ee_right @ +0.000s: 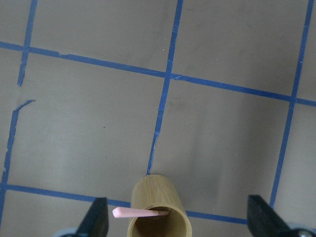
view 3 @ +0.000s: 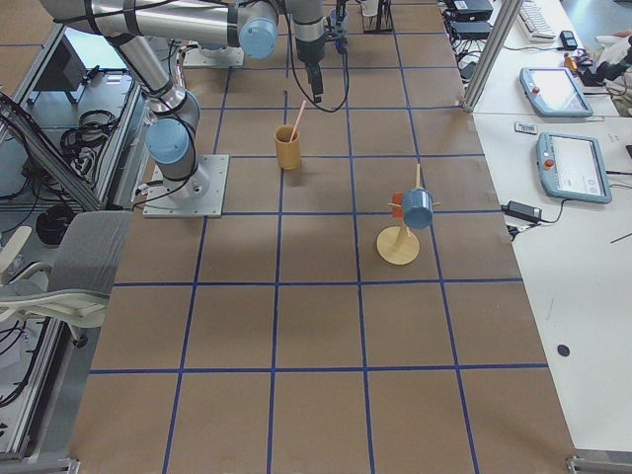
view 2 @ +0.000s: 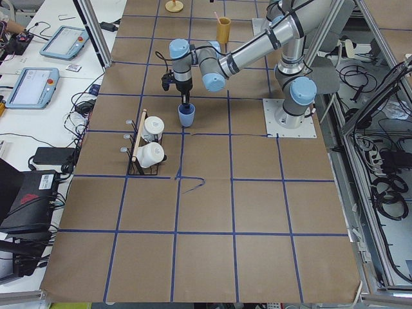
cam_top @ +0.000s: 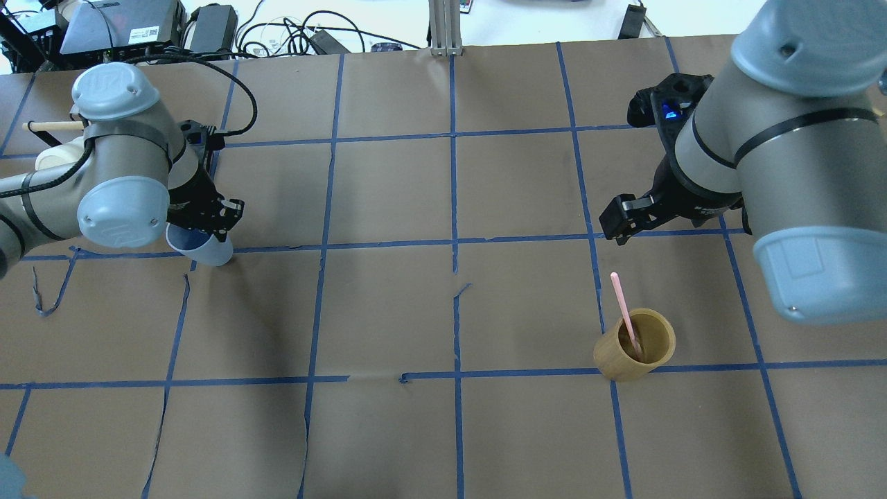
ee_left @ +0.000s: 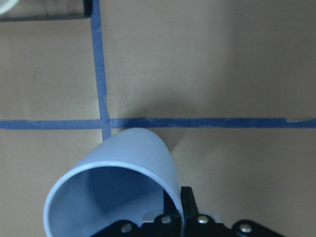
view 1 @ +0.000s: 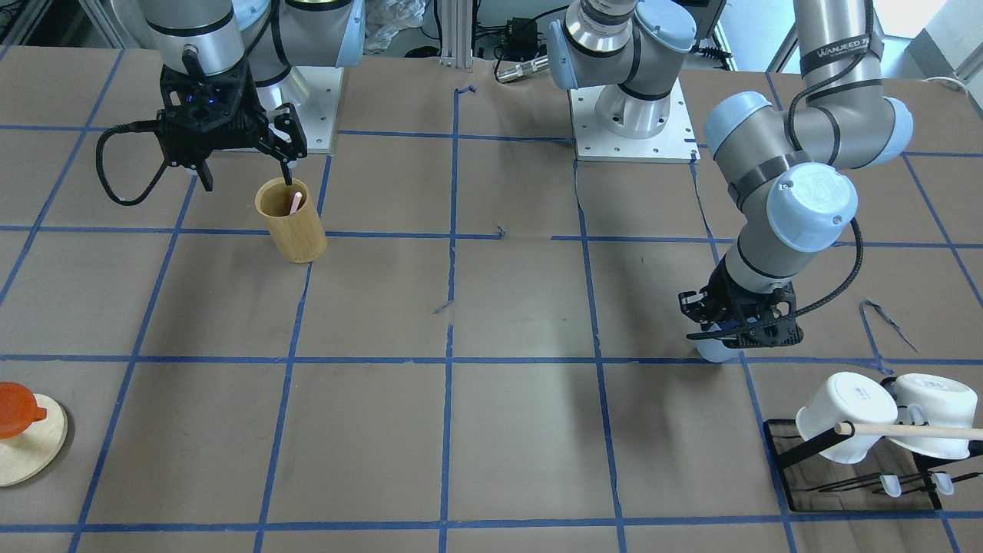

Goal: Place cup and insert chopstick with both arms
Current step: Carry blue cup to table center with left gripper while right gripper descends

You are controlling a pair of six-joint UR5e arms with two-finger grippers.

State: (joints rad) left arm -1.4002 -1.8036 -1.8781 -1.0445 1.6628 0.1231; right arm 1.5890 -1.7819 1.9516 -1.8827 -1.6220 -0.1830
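The pale blue cup (cam_top: 202, 247) is pinched at its rim by my left gripper (view 1: 736, 329), which is shut on it. The cup hangs tilted, low over a blue tape crossing; I cannot tell if it touches the table. In the left wrist view the cup (ee_left: 121, 187) opens toward the camera, with one finger (ee_left: 188, 203) on its rim. The pink chopstick (cam_top: 625, 312) leans inside the tan bamboo cylinder (cam_top: 636, 346). My right gripper (view 1: 247, 178) is open and empty above and a little farther out than that cylinder (ee_right: 159, 205); its fingers (ee_right: 98, 219) stand wide apart.
A black rack with two white mugs (view 1: 845, 415) and a long wooden rod (view 1: 914, 432) stands beside the left arm. A round wooden stand with an orange piece (view 1: 19, 430) sits at the table's other end. The arm bases (view 1: 633, 127) are at the robot's edge.
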